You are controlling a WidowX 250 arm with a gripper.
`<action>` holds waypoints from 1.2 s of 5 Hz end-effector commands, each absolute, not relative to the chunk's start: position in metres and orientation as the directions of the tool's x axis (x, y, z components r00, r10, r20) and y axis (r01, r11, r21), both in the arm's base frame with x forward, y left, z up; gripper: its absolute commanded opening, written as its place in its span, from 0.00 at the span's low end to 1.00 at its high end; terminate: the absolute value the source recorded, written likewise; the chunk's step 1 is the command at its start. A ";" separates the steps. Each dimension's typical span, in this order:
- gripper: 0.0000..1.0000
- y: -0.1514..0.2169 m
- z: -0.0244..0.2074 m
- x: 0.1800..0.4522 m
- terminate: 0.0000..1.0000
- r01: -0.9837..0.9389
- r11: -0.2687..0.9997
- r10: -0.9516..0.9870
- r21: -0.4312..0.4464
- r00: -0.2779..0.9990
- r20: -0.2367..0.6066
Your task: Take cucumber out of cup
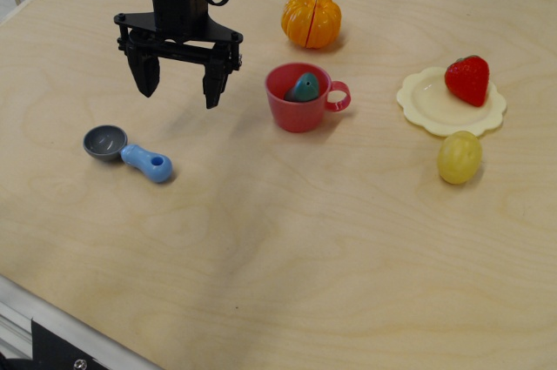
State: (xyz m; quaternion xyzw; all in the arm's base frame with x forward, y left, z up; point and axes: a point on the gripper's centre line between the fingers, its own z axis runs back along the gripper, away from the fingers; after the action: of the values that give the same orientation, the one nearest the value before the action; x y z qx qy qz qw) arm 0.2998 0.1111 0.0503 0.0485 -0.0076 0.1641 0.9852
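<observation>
One cucumber [305, 88] inside red cup [298, 98], tilted against far rim. Strawberry [468, 79] on plate [428, 106], right. Gripper [179, 87] left of cup, jaws wide apart, empty, touching nothing.

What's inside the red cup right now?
The teal cucumber sits inside the red cup, its rounded end showing below the far rim. Its lower part and the cup's bottom are hidden by the wall.
</observation>
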 end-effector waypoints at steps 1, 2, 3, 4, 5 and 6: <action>1.00 0.111 0.050 0.300 0.00 -0.324 0.941 0.323 0.093 0.946 0.031; 1.00 0.104 0.065 0.302 0.00 -0.342 0.937 0.340 0.076 0.940 0.036; 1.00 0.093 0.085 0.304 0.00 -0.336 0.940 0.334 0.063 0.942 0.042; 1.00 0.081 0.104 0.310 0.00 -0.305 0.952 0.304 0.032 0.952 0.046; 1.00 0.061 0.120 0.320 0.00 -0.262 0.965 0.263 -0.014 0.962 0.075; 1.00 0.036 0.114 0.337 0.00 -0.196 0.981 0.196 -0.010 0.979 0.062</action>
State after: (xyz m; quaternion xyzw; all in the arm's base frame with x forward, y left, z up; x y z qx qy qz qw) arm 0.3346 0.0336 0.0999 -0.0028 -0.0092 0.0983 0.9951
